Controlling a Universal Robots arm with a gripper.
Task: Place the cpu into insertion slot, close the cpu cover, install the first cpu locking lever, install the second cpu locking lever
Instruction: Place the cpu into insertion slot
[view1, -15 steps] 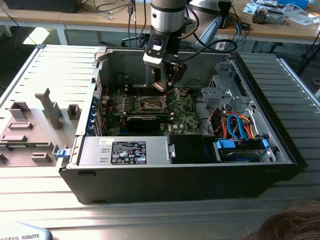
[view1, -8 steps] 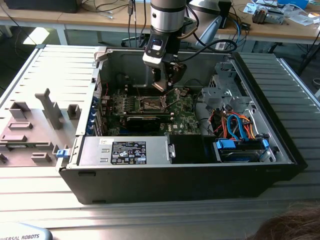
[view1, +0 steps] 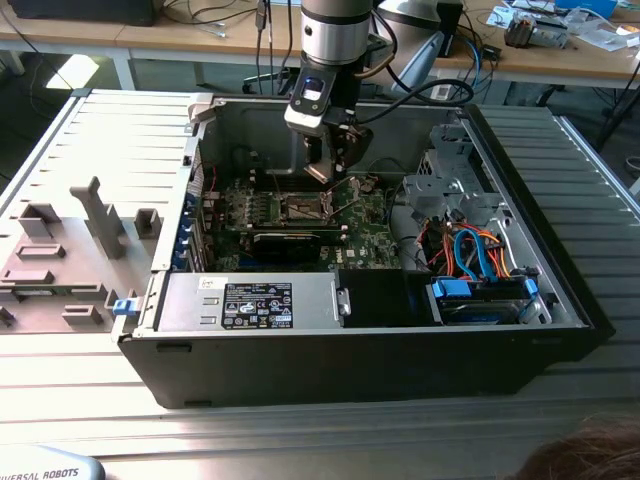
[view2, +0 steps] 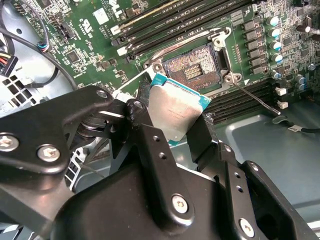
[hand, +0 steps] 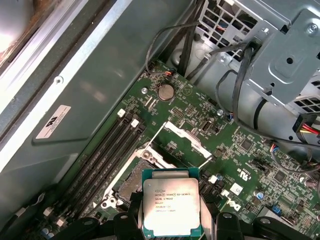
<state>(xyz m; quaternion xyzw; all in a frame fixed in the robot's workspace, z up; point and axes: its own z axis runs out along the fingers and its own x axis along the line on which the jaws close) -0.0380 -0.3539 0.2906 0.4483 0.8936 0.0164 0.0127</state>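
Over the motherboard (view2: 85, 37), cpu (view2: 172, 107) in claw (view2: 172, 125)

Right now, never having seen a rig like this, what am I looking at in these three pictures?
The exterior view looks from outside at one robot arm reaching down into an open computer case. The two wrist views come from cameras riding on the arm, near its tool, so they see close up what it is working on. The tool is shut on the cpu, a small square chip with a silvery top, gripped by its edges. The chip hangs over the green motherboard, close to the insertion slot, a square socket that lies bare, with no chip in it yet. The cpu cover, a thin metal frame, stands swung open beside the slot.
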